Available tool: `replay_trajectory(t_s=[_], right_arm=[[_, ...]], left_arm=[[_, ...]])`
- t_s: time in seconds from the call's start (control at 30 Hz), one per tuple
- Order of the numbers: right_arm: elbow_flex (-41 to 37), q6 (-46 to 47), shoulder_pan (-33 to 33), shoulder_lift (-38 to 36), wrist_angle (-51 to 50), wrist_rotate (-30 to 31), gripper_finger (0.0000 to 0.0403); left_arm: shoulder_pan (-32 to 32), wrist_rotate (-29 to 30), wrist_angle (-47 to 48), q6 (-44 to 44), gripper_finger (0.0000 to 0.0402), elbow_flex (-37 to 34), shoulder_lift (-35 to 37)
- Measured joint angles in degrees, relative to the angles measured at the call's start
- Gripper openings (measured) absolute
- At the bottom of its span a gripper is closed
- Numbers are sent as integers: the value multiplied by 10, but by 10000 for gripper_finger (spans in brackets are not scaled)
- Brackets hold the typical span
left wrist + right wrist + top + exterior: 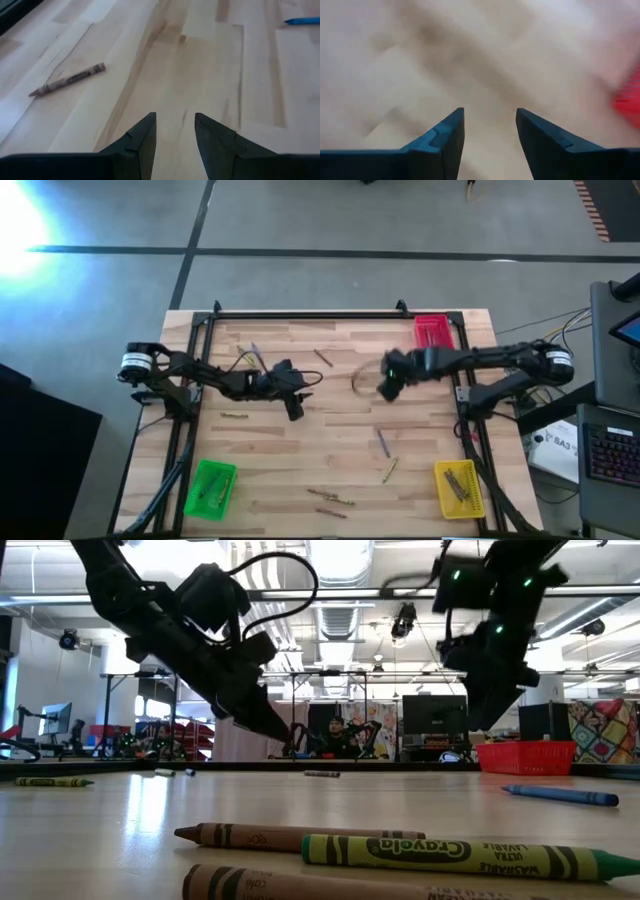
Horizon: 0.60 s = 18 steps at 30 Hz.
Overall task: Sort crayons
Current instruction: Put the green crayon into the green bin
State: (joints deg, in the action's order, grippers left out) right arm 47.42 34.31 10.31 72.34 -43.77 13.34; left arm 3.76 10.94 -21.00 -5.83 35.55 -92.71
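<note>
Three plastic trays: one red tray (pixel 432 330), one green tray (pixel 210 487), one yellow tray (pixel 458 488). Two dark arms, one gripper each: left gripper (pixel 295 410), right gripper (pixel 384 390), two fingers apiece. Nine loose crayons (pixel 382 443) on the one table (pixel 300 450), as far as countable from above; at least two blue, the rest brownish, yellowish or olive. More inside the trays, too small to count. One person (pixel 335 730) in the room beyond.

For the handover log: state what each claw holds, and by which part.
Nothing is held. The left claw and the right claw both stand open over bare table.
</note>
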Motion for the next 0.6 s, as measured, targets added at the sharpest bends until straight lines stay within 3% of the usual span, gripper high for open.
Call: replay_trajectory(t_s=[0.2,0.5,0.6], right_arm=[[0,54,-149,2,1,-1,168],[0,236,-292,9,13,-4,168],[0,203,-337,19,25,-9,168]], left_arm=[[-19,-38,-29,34,118,0,-3],[-47,-104,-129,39,118,20,-59],[-60,-105,-125,39,118,51,-86]])
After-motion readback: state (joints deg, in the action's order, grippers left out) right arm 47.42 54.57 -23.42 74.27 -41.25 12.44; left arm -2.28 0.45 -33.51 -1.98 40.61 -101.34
